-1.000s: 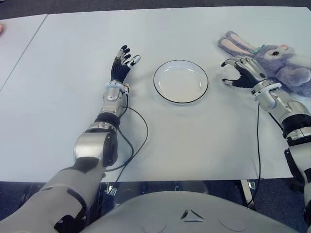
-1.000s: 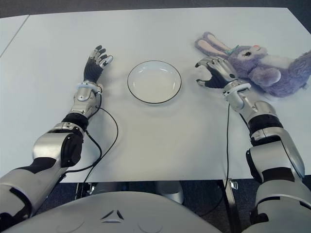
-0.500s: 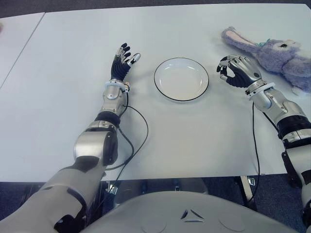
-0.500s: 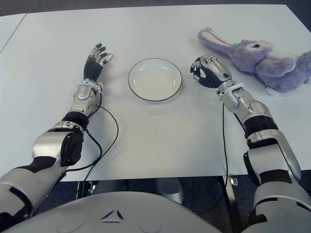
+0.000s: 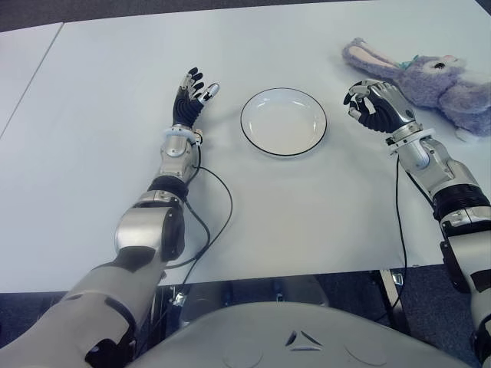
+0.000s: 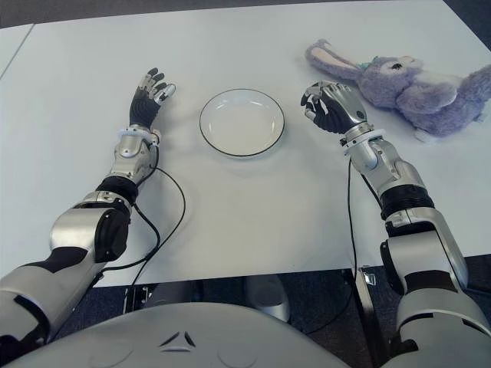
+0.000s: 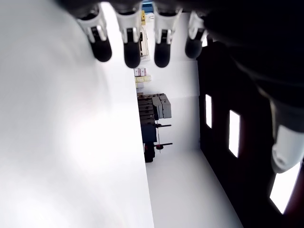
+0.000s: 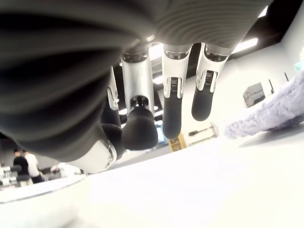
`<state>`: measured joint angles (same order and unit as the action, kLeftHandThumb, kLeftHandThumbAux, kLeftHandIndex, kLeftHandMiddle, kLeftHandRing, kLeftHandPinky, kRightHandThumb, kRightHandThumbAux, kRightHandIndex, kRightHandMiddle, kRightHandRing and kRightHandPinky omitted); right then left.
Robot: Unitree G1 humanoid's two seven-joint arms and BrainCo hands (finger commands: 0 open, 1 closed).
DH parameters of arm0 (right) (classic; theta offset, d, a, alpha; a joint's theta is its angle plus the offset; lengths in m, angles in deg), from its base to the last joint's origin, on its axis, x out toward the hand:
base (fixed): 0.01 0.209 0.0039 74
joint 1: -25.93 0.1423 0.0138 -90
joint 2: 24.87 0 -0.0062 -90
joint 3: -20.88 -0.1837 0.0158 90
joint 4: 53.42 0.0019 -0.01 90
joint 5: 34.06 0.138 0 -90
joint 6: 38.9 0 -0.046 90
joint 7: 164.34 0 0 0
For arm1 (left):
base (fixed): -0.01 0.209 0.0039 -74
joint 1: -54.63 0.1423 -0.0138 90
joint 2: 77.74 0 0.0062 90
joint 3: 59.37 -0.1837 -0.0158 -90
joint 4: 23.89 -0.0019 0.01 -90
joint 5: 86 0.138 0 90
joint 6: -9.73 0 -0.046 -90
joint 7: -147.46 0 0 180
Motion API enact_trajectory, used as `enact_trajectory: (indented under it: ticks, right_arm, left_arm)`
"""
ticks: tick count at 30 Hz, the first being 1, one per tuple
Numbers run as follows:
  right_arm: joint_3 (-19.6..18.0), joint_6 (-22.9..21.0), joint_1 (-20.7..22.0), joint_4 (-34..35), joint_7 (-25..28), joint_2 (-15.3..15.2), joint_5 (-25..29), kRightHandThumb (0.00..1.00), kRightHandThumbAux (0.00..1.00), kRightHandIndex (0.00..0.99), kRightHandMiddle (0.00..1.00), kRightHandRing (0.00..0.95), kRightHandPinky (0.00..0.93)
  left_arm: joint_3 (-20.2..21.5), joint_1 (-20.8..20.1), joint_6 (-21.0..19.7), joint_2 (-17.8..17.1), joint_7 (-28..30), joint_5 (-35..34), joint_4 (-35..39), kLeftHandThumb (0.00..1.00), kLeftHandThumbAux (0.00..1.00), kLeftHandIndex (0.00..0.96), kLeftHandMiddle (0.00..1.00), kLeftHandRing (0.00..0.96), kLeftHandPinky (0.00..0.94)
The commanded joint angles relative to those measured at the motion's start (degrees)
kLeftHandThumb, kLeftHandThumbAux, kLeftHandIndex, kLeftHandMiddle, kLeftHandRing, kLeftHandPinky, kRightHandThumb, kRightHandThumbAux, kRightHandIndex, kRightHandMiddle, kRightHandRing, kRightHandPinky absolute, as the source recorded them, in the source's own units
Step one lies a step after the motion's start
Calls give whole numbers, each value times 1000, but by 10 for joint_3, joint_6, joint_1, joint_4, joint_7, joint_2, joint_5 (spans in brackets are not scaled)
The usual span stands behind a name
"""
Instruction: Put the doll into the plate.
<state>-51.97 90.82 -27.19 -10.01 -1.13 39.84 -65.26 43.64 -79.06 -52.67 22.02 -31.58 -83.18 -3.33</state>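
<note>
The doll [image 5: 433, 77], a purple plush bunny with long ears, lies on the white table [image 5: 307, 199] at the far right. A white plate [image 5: 283, 122] with a dark rim sits at the middle, with nothing in it. My right hand [image 5: 368, 104] is between plate and doll, just in front of the bunny's ears, fingers curled and holding nothing. In the right wrist view the curled fingers [image 8: 140, 128] hang over the table, with purple fur [image 8: 280, 111] beyond them and the plate's rim [image 8: 38, 197] close by. My left hand [image 5: 192, 93] shows left of the plate, fingers spread.
A black cable [image 5: 219, 207] loops across the table beside my left forearm. Another cable [image 5: 400, 215] runs along my right forearm to the table's front edge.
My right hand has curled its fingers shut near the doll's ears, without the doll. The left hand has stayed where it was.
</note>
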Motion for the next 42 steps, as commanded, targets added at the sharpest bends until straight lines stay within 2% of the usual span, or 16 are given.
enact_trajectory:
  ticks: [1, 8, 12, 15, 18, 20, 22, 23, 25, 26, 29, 34, 42]
  right_arm:
    - [-10, 14, -27, 19, 15, 21, 13, 707, 719, 440, 861, 852, 852]
    - [-7, 13, -13, 22, -34, 12, -30, 708, 719, 441, 865, 860, 847]
    - [-13, 20, 19, 14, -46, -9, -40, 708, 718, 441, 863, 859, 843]
    - [-18, 12, 60, 20, -90, -33, -72, 708, 717, 440, 837, 836, 820]
    - [-22, 6, 72, 28, -116, -40, -89, 707, 718, 439, 808, 812, 801]
    - [-27, 1, 80, 35, -158, -47, -106, 706, 718, 438, 792, 798, 785]
    - [-30, -17, 81, 42, -191, -54, -127, 691, 722, 426, 638, 637, 641]
    - [-30, -27, 80, 46, -201, -57, -135, 516, 693, 368, 496, 501, 508]
    - [-29, -46, 80, 48, -215, -63, -152, 355, 669, 315, 372, 382, 390]
    - [-28, -54, 80, 49, -222, -65, -158, 292, 662, 280, 302, 303, 299]
    - [-27, -72, 83, 46, -229, -74, -168, 205, 657, 211, 191, 177, 155]
    - [-25, -96, 106, 10, -233, -91, -173, 130, 660, 127, 76, 57, 38]
    - [-12, -107, 127, -52, -268, -98, -184, 53, 656, 56, 5, 3, 5]
  left_arm:
    - [2, 142, -87, 33, -5, 2, -87, 0, 534, 83, 111, 105, 96]
    - [4, 143, -84, 33, -4, 0, -87, 0, 519, 90, 112, 106, 105]
    - [3, 143, -83, 33, -3, 1, -87, 0, 511, 93, 113, 107, 110]
    - [-2, 142, -87, 32, -7, 6, -87, 0, 511, 94, 114, 109, 107]
    - [-3, 142, -90, 32, -8, 7, -88, 0, 516, 92, 114, 109, 101]
    - [-1, 142, -89, 32, -7, 6, -88, 0, 518, 90, 113, 108, 99]
    - [0, 142, -89, 33, -7, 5, -88, 0, 519, 85, 109, 106, 98]
    - [0, 142, -89, 33, -8, 4, -88, 0, 518, 83, 108, 105, 97]
    - [-1, 141, -90, 34, -9, 5, -88, 0, 517, 82, 108, 105, 97]
    - [-1, 141, -90, 34, -10, 5, -88, 0, 518, 83, 109, 105, 97]
    - [-1, 141, -91, 34, -9, 5, -88, 0, 519, 84, 109, 105, 96]
    - [2, 140, -90, 36, -6, 2, -88, 0, 517, 87, 109, 104, 96]
    - [0, 139, -91, 38, -11, 4, -88, 0, 514, 94, 111, 106, 104]
